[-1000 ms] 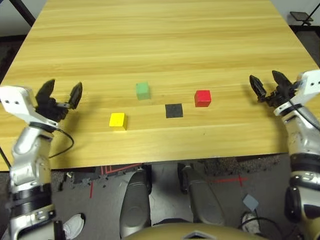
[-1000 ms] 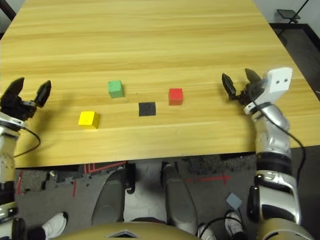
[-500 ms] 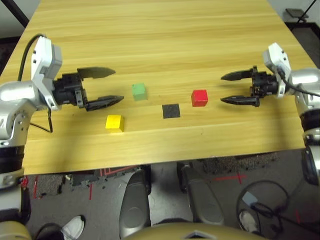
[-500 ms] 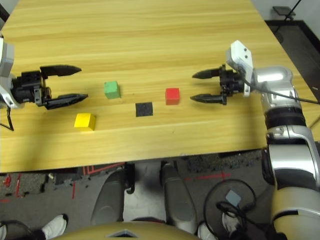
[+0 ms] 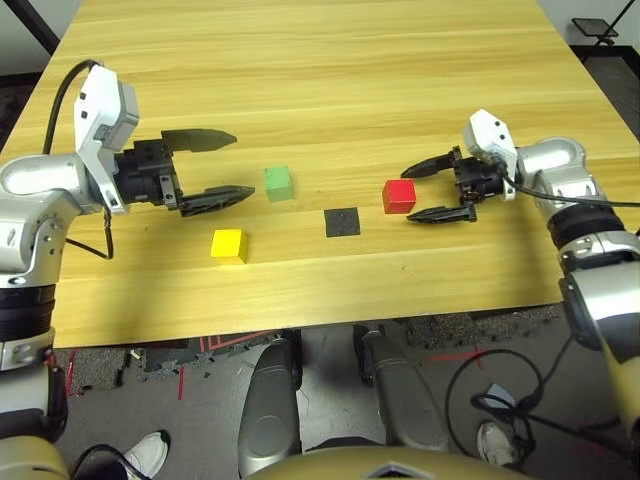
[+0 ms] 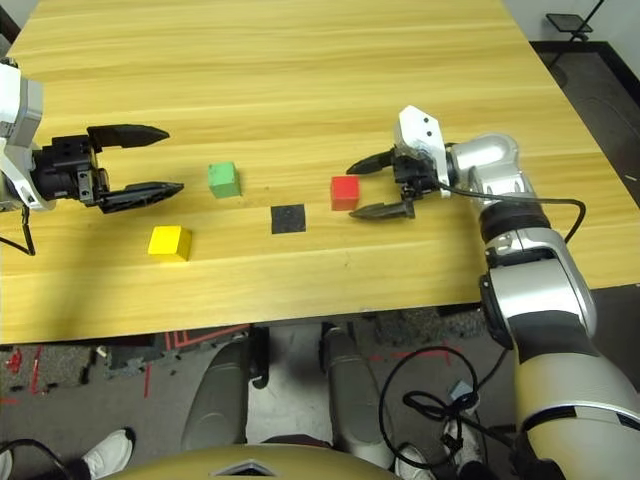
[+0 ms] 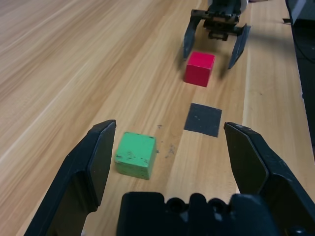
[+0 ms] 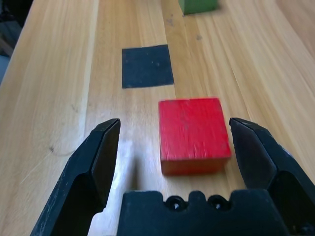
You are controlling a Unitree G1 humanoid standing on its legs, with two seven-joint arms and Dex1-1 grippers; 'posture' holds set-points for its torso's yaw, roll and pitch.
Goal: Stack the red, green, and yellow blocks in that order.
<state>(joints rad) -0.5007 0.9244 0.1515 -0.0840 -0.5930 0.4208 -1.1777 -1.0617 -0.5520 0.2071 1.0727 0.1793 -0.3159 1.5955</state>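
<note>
The red block [image 5: 400, 195] lies right of centre, and my right gripper [image 5: 407, 193] stands open with its fingertips on either side of the block's right part, not touching it. In the right wrist view the red block [image 8: 193, 132] sits between the fingers, closer to one of them. The green block [image 5: 278, 182] lies left of centre. My left gripper [image 5: 243, 164] is open just to its left and points at it, a short gap away. The yellow block [image 5: 229, 244] rests nearer the front edge, below the left gripper's lower finger.
A flat black square patch [image 5: 343, 221] lies on the wooden table [image 5: 320, 70] between the green and red blocks, slightly nearer me. The far half of the table is bare wood. The front edge runs close below the yellow block.
Both arms have swung in from the table's sides, with their fingers now lying level. The right gripper has moved left until its fingers straddle the red block. The left gripper edged toward the green block.
</note>
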